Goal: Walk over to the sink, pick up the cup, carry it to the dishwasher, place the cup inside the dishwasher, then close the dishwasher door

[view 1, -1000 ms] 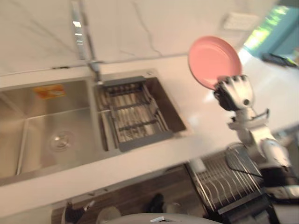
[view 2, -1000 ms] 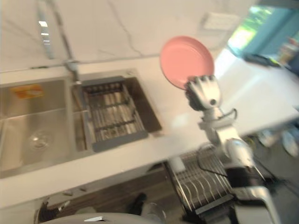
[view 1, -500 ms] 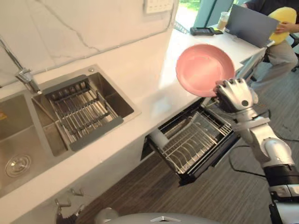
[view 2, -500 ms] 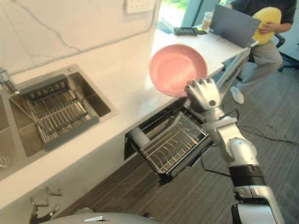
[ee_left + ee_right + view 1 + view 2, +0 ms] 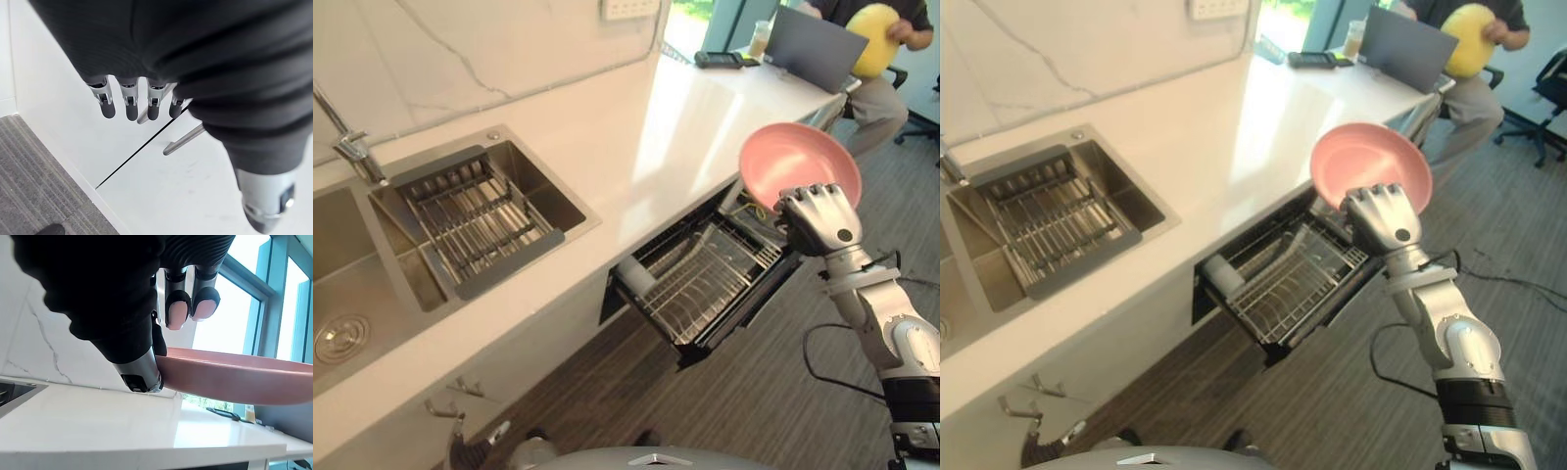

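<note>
My right hand (image 5: pixel 819 220) is shut on the near rim of a pink plate (image 5: pixel 793 162) and holds it out roughly level, just past the outer end of the open dishwasher drawer (image 5: pixel 700 284). In the right wrist view the plate (image 5: pixel 234 374) sits pinched between the thumb and the curled fingers (image 5: pixel 178 311). The drawer's wire rack is pulled out below the white counter (image 5: pixel 636 147). The sink (image 5: pixel 352 294) lies at the far left. My left hand (image 5: pixel 127 105) hangs with straight fingers beside white cabinet fronts.
A grey drain rack (image 5: pixel 475 220) sits in the sink's right basin, with the tap (image 5: pixel 347 147) behind it. At the counter's far end a laptop (image 5: pixel 813 44) stands and a person (image 5: pixel 881 59) sits holding a yellow thing. Grey carpet floor (image 5: pixel 754 392) lies before the dishwasher.
The camera has swung from the sink towards the dishwasher. My right hand has carried the pink plate off the counter's edge and out past the open drawer.
</note>
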### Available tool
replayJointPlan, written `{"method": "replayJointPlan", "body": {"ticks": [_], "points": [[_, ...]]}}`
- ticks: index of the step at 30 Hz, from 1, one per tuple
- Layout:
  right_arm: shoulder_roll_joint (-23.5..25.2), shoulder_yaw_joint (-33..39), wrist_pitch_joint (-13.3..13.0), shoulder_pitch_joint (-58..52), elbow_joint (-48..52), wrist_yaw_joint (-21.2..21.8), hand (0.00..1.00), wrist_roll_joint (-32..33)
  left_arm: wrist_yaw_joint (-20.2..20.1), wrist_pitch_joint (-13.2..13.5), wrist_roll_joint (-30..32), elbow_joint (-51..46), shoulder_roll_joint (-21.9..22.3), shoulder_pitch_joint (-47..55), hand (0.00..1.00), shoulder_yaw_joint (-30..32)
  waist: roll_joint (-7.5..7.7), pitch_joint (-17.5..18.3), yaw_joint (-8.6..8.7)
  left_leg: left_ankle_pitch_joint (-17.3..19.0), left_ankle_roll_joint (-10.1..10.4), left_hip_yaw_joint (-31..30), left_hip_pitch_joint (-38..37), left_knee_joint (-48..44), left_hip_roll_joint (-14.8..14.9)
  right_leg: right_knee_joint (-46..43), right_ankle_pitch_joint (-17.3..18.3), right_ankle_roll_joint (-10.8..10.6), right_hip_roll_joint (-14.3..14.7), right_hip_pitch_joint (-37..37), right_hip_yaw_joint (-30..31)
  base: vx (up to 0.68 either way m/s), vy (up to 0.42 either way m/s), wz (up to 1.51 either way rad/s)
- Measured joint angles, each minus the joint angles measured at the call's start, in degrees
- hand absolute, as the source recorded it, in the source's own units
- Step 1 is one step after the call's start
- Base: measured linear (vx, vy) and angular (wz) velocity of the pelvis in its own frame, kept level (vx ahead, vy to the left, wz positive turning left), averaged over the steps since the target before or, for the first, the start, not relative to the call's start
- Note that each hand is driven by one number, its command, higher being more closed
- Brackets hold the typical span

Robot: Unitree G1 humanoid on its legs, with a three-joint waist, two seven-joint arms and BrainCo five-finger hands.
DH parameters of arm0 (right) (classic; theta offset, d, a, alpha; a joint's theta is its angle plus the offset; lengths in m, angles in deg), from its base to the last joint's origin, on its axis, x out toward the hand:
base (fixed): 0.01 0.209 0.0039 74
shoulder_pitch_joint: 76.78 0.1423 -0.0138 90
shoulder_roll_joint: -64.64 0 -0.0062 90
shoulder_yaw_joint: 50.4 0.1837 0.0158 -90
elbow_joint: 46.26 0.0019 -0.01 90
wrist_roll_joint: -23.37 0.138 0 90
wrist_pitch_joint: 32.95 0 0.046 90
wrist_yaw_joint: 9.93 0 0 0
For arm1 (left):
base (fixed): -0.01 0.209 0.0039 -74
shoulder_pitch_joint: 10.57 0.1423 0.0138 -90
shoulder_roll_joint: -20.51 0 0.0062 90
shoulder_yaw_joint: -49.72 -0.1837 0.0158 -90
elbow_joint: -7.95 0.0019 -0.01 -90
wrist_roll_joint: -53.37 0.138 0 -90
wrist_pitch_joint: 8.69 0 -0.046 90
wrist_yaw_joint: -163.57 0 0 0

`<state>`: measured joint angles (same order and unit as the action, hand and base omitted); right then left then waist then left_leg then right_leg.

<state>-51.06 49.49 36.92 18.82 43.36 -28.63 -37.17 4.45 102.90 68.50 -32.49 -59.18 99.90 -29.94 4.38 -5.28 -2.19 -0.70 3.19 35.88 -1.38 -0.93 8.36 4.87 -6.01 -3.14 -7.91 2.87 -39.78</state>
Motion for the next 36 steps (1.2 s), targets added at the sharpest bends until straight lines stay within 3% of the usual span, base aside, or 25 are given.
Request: {"method": "replayJointPlan", "body": {"ticks": [8,21,26,36], "points": [[3.2,0.3,5.4,-1.7,0.0,-0.1,1.0,0.0,-0.1,0.5,0.9,-1.2,-0.1,-1.2,0.0,-0.1,-0.95,-0.7,0.29,-0.8,-0.9,-0.6,2.8,-0.2,-0.4,-0.2,-0.5,0.2,-0.3,-2.9,-0.4,0.01,0.061,0.05],[7.7,2.0,14.4,-1.6,-0.5,-1.2,1.0,2.9,0.0,2.4,0.0,-2.0,-2.3,-5.8,0.0,-2.0,-1.82,-5.8,0.22,-1.0,-1.6,-2.4,7.8,-1.0,-1.0,-0.2,-1.1,0.1,-1.0,-6.5,-1.3,-0.01,0.088,0.07],[8.1,2.0,15.6,-0.9,-0.5,-1.3,1.0,4.4,0.0,2.7,-1.5,-3.0,-2.3,-6.6,0.0,-2.1,-2.09,-7.5,0.1,-0.9,-2.0,-3.0,8.9,-1.8,-1.0,-0.2,-1.1,0.1,-1.2,-7.0,-1.4,-0.01,0.099,0.06],[8.1,-2.3,18.9,2.9,-4.0,-0.1,1.0,6.9,-0.1,2.8,-2.6,-4.1,-2.9,-8.8,0.0,-4.5,-4.41,-11.7,-0.06,-1.1,-2.9,-3.2,11.6,-2.3,-1.6,-0.2,-2.4,0.2,-1.9,-9.5,-1.0,-0.04,0.114,0.01]]}}
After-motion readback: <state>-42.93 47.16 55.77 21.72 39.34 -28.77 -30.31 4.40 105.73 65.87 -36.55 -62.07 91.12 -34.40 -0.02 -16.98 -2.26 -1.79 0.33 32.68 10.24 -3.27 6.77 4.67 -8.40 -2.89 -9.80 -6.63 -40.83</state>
